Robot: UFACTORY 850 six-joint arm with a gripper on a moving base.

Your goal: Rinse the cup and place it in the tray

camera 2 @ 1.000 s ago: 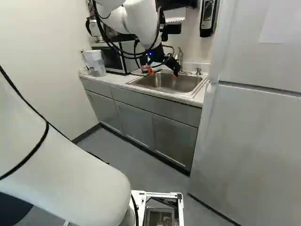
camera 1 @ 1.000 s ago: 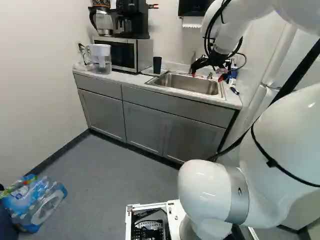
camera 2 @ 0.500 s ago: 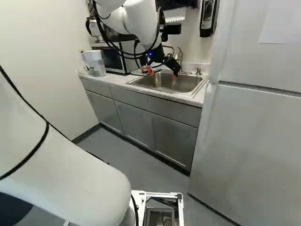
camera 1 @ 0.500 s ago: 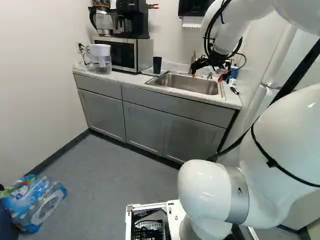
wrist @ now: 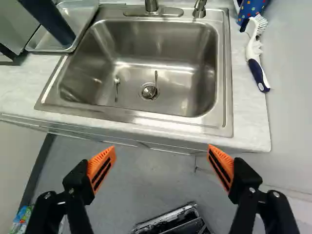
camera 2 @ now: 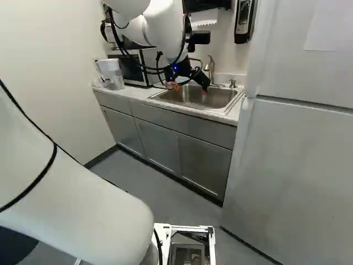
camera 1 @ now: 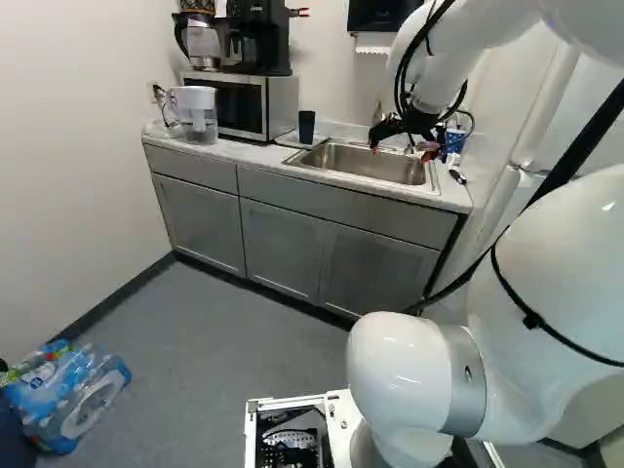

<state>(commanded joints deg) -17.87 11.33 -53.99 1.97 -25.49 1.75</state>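
My gripper [camera 1: 401, 151] hangs over the sink [camera 1: 375, 164] in the left base view. In the wrist view the gripper [wrist: 161, 150] stands wide open with nothing between its orange pads, and the steel sink [wrist: 146, 53] lies ahead of it. A dark cup [wrist: 48, 19] stands in the shallow metal tray [wrist: 80, 17] beside the sink; the left base view shows the same dark cup [camera 1: 306, 127] upright. Across the sink, a blue spotted container [wrist: 251, 9] is partly cut off, so its kind is unclear.
A faucet [camera 2: 209, 66] rises behind the sink. A brush lies on the counter beside it. The microwave [camera 1: 244, 105] and a water pitcher [camera 1: 192, 115] stand beyond the tray. A fridge [camera 2: 298, 165] fills the right of the right base view.
The arm has shifted slightly, carrying the gripper a little down and left in both base views. The fingers remain apart; the base and counter things have not moved.
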